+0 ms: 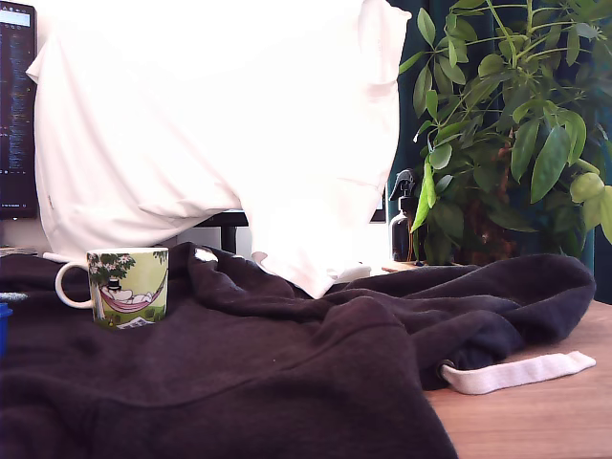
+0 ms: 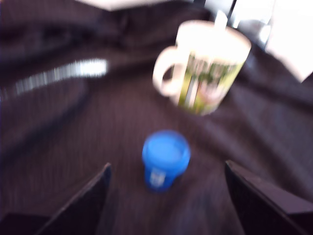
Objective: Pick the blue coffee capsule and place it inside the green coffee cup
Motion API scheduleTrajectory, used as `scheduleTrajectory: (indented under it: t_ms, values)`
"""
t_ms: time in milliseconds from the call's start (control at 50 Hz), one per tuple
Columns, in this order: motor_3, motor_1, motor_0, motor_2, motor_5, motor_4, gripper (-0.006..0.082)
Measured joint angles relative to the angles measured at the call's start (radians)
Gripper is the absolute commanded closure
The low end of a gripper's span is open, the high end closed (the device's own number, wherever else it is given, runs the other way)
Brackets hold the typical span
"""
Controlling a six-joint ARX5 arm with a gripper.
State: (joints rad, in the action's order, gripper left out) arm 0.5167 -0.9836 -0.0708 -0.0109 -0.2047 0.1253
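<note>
The blue coffee capsule (image 2: 165,159) stands upright on the dark cloth; only a blue sliver (image 1: 3,325) shows at the exterior view's left edge. The green coffee cup (image 1: 127,286) stands upright on the same cloth, its white handle toward the exterior view's left. In the blurred wrist view the cup (image 2: 208,68) sits just beyond the capsule. My gripper (image 2: 168,169) is open, with a dark finger (image 2: 83,205) on one side of the capsule and the other (image 2: 259,200) well clear on the opposite side. Nothing is held. The arm itself is outside the exterior view.
A dark garment (image 1: 287,363) covers most of the wooden table (image 1: 545,411), with a white drawstring (image 1: 516,373) at the exterior view's right. Behind are a white cloth (image 1: 220,115), a monitor (image 1: 14,105), a spray bottle (image 1: 404,220) and a leafy plant (image 1: 516,124).
</note>
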Motion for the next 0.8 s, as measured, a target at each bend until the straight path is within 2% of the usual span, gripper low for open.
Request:
scheduleTrajectory:
  t_ms: [340,480,580,800]
  values:
    - [0.031,-0.29,0.0,-0.172,0.082,0.0,0.0087]
    - [0.05,-0.397,0.0,-0.199,0.116,0.0,0.0109]
    - [0.069,-0.441,0.0,-0.228,0.145,-0.002,0.0197]
    - [0.07,-0.481,-0.002,-0.263,0.156,-0.004,0.0539]
